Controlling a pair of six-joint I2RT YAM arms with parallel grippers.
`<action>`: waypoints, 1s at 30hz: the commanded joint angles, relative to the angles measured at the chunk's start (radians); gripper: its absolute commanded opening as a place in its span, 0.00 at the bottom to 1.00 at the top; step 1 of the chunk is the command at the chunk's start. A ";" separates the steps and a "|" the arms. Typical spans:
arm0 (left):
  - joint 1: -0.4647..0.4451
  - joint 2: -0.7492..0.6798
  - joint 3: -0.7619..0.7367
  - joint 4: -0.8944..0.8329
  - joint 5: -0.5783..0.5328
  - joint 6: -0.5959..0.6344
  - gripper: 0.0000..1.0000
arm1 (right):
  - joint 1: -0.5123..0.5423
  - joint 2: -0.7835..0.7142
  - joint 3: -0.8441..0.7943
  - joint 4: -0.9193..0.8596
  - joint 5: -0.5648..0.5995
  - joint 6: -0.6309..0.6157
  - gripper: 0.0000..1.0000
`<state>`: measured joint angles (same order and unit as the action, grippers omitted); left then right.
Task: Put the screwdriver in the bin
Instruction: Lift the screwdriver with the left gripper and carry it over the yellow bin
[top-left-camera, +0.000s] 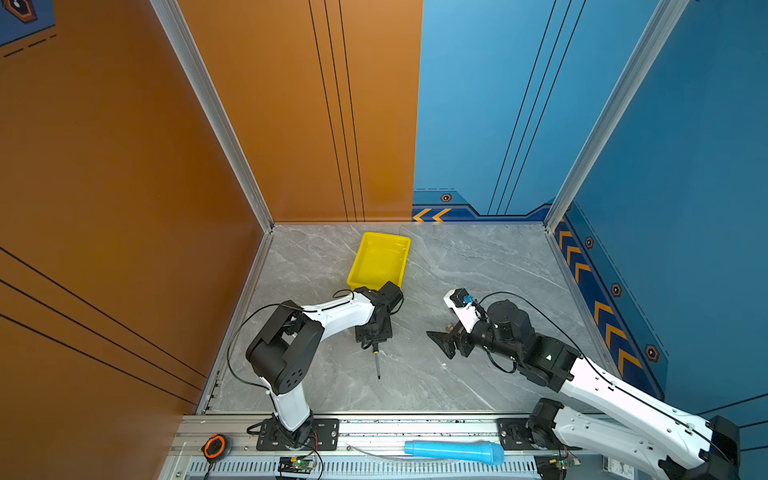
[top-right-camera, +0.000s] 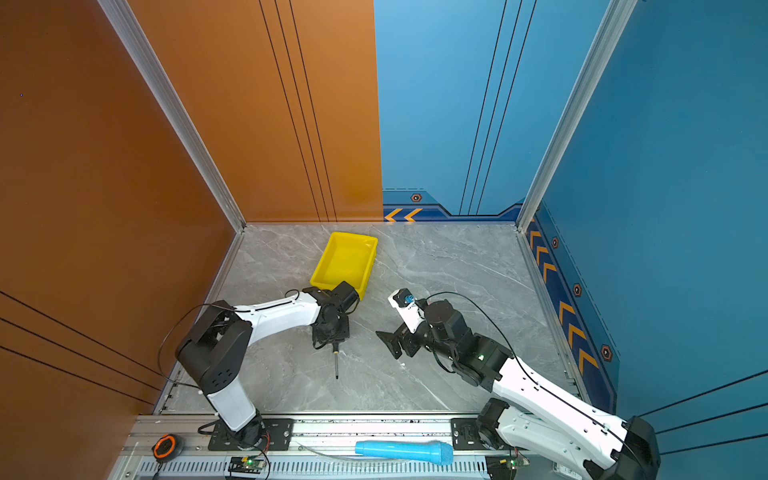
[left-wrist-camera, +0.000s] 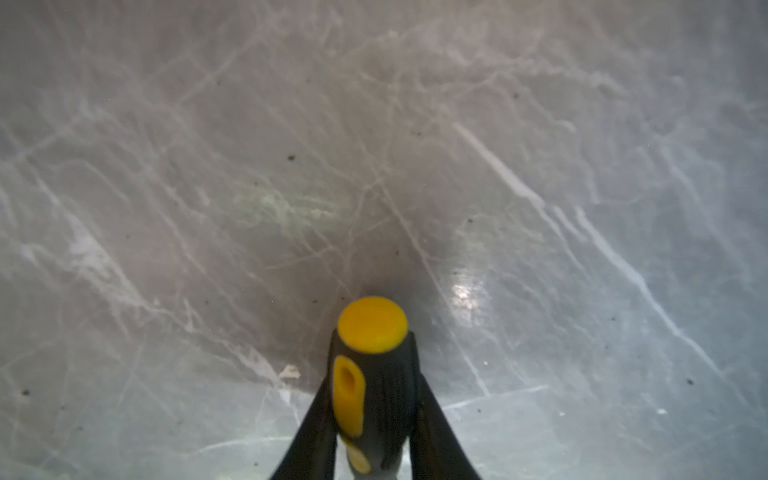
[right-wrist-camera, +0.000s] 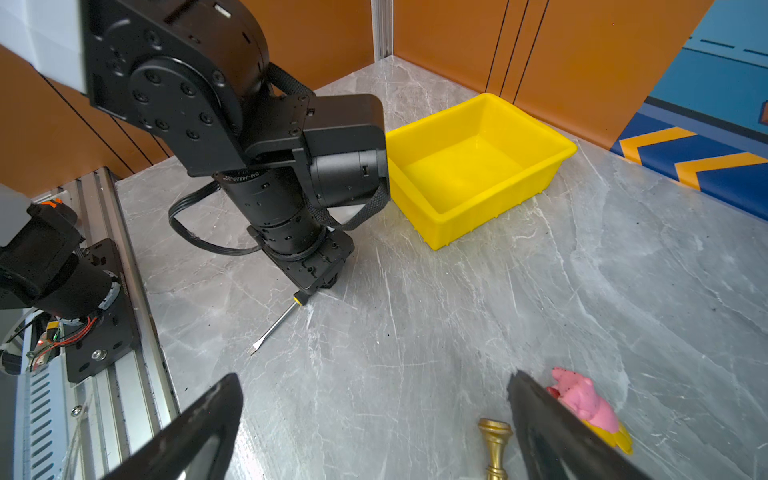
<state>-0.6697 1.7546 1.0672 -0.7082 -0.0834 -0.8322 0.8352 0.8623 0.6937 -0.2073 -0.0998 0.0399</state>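
Note:
The screwdriver (left-wrist-camera: 374, 374) lies on the grey marble table, and its black-and-yellow handle sits between the two black fingers of my left gripper (left-wrist-camera: 374, 386), which is shut on it. In both top views the left gripper (top-left-camera: 374, 338) (top-right-camera: 330, 338) points down and covers the handle. The thin shaft (top-left-camera: 377, 365) (top-right-camera: 336, 365) sticks out toward the front rail. The right wrist view shows the shaft (right-wrist-camera: 274, 328) flat on the table. The yellow bin (top-left-camera: 356, 256) (top-right-camera: 322, 257) (right-wrist-camera: 498, 203) stands empty just behind the left wrist. My right gripper (top-left-camera: 442, 343) (top-right-camera: 388, 343) (right-wrist-camera: 374, 378) is open and holds nothing.
A small brass fitting (right-wrist-camera: 494, 444) (top-left-camera: 449, 327) and a pink toy (right-wrist-camera: 582, 399) lie beside the right gripper. A blue cylinder (top-left-camera: 453, 452) and an orange tape measure (top-left-camera: 215, 446) rest on the front rail. Orange and blue walls enclose the table.

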 joint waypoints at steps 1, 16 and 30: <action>-0.011 0.026 -0.003 -0.036 -0.031 -0.010 0.19 | -0.019 -0.026 -0.022 -0.045 0.008 -0.024 1.00; -0.005 -0.147 0.074 -0.124 -0.086 0.081 0.11 | -0.077 0.045 0.025 0.037 -0.064 -0.043 1.00; 0.138 0.001 0.516 -0.175 -0.034 0.344 0.10 | -0.126 0.254 0.219 0.049 -0.110 -0.008 1.00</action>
<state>-0.5514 1.7187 1.5192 -0.8459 -0.1295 -0.5755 0.7120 1.0996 0.8764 -0.1642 -0.1871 0.0158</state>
